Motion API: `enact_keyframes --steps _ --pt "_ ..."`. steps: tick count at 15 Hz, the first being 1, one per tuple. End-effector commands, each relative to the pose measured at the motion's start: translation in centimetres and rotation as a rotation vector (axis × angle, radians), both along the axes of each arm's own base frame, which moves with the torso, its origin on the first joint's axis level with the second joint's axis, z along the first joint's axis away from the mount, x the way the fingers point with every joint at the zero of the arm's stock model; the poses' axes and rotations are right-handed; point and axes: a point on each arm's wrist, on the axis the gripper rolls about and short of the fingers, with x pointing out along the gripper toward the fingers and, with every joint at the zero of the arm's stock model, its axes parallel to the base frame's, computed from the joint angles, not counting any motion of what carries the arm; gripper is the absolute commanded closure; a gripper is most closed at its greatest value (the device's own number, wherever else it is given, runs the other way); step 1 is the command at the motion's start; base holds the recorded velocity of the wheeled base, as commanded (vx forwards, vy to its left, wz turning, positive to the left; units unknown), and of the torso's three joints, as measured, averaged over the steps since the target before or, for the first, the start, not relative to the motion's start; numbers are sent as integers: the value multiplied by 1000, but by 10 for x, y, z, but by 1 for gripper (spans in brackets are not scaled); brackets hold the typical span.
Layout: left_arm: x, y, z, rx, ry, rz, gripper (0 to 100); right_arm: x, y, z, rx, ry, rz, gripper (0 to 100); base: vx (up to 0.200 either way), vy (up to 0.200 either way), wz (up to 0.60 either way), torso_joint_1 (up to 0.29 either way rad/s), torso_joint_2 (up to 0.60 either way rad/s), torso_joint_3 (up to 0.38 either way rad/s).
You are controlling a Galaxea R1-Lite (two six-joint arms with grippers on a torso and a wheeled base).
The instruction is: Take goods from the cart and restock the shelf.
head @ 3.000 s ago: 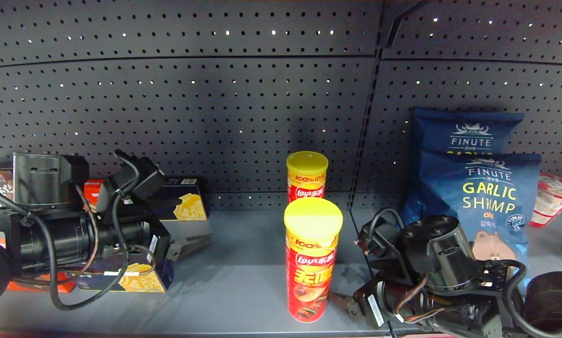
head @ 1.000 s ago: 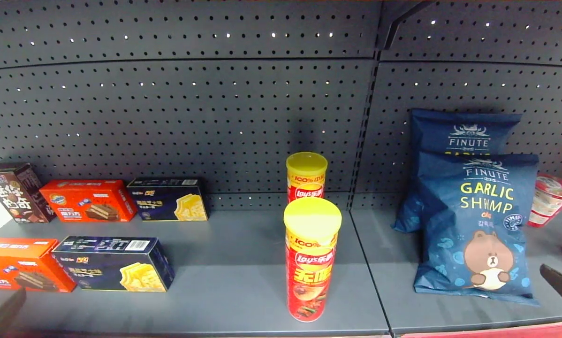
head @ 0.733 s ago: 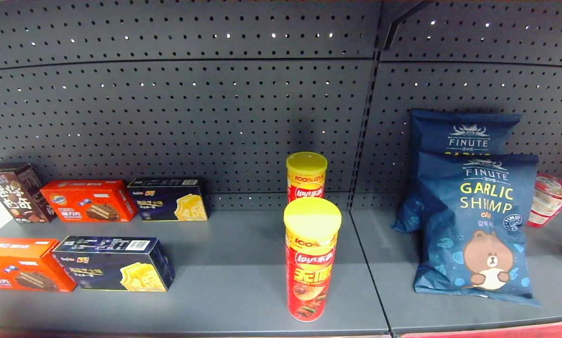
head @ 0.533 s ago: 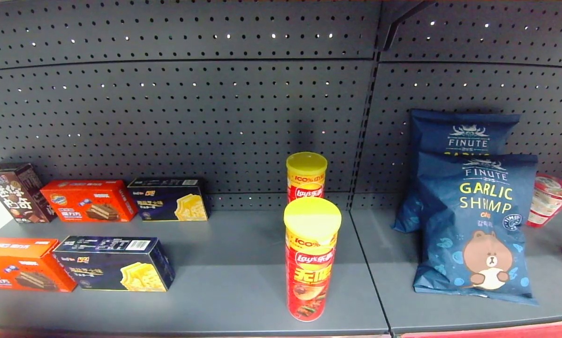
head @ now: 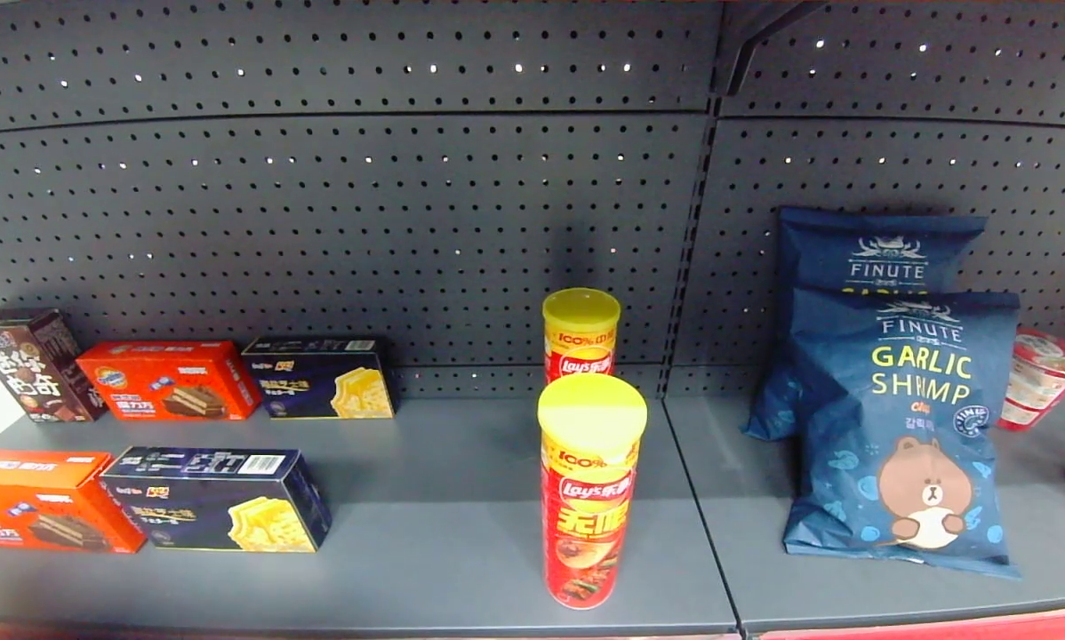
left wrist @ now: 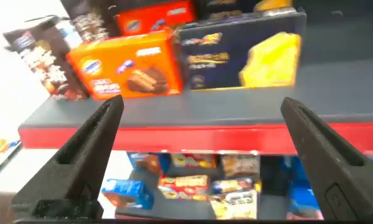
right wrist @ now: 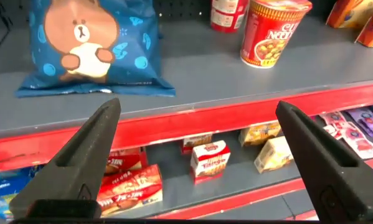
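Two red chip cans with yellow lids stand mid-shelf, one point(head: 593, 489) in front of the other point(head: 580, 333). Snack boxes lie at the left: a navy box point(head: 221, 500) and an orange box point(head: 39, 502) in front, further boxes behind. Two blue snack bags point(head: 906, 427) lean at the right. My left gripper point(left wrist: 198, 155) is open and empty, held off the shelf's red front edge point(left wrist: 174, 134), facing the orange box point(left wrist: 130, 65) and navy box point(left wrist: 242, 53). My right gripper point(right wrist: 198, 162) is open and empty, in front of the bear-printed bag point(right wrist: 89, 43).
A cup of noodles point(right wrist: 273, 28) stands right of the bag, another point(head: 1048, 378) behind it. A brown box point(head: 26, 364) sits at the far left. Bare grey shelf point(head: 461, 480) lies between boxes and cans. A lower shelf point(right wrist: 205, 162) holds more packets.
Both arms, which stood on the shelf by the boxes and the bag three seconds ago, have pulled back out of the head view. The goods have not moved.
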Motion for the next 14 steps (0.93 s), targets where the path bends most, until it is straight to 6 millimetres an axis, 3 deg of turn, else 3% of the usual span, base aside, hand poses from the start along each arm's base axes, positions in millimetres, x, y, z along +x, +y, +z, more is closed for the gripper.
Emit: enact_keyframes --steps 1,2,4,11,14 --pt "1 0 -6 -56 1 -16 0 -3 1 -8 6 -39 -9 0 0 0 0 0 0 0" --pt "1 0 -5 -190 -31 -25 0 -3 1 -7 7 -50 -5 0 0 0 0 0 0 0" --pt "1 0 -5 -261 -48 -27 0 -3 1 -7 22 -58 -4 0 0 0 0 0 0 0" --pt "4 1 -6 -231 -97 -29 0 -3 1 -7 4 -53 -4 0 0 0 0 0 0 0" --pt "2 4 -6 -203 -102 136 0 -3 1 -7 9 -54 -2 0 0 0 0 0 0 0"
